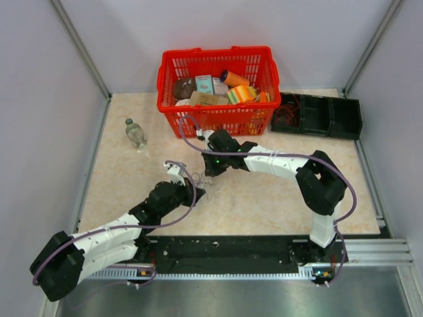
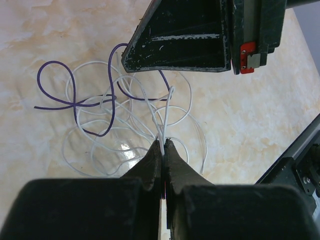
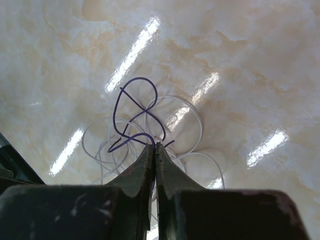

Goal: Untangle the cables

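The cables (image 1: pixel 211 183) lie as a small tangle on the marble-look table between my two grippers. A thin white cable (image 2: pixel 125 131) coils in several loops, with a purple cable (image 2: pixel 74 100) crossing over it. My left gripper (image 2: pixel 164 143) is shut on a strand of the white cable, which runs up out of its tips. My right gripper (image 3: pixel 154 146) is shut on the purple cable (image 3: pixel 140 78), whose loops lie just past the tips over the white cable (image 3: pixel 201 125). In the top view the left gripper (image 1: pixel 198 193) and right gripper (image 1: pixel 210 173) nearly meet over the tangle.
A red basket (image 1: pixel 215 51) full of packages stands at the back, just behind the right arm. A black bin (image 1: pixel 317 115) sits to its right and a small clear bottle (image 1: pixel 135 132) stands at the back left. Walls close in both sides.
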You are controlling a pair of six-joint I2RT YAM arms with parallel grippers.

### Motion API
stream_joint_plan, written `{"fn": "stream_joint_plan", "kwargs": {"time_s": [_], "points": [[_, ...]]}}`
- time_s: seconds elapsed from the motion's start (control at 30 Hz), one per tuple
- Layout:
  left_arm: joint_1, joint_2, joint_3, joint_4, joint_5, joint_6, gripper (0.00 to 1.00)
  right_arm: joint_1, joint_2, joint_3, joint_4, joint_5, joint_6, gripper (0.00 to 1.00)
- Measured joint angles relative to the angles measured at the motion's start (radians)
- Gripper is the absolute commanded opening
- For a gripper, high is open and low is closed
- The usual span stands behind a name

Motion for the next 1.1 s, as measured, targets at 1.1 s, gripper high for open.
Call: {"fn": "stream_joint_plan", "kwargs": {"time_s": [1.1], "points": [[0.000,0.226,0.220,-0.232,-0.211,-0.105,0.00,-0.013,-0.763,0.243,-0.277,0.419,0.042,0.00]]}}
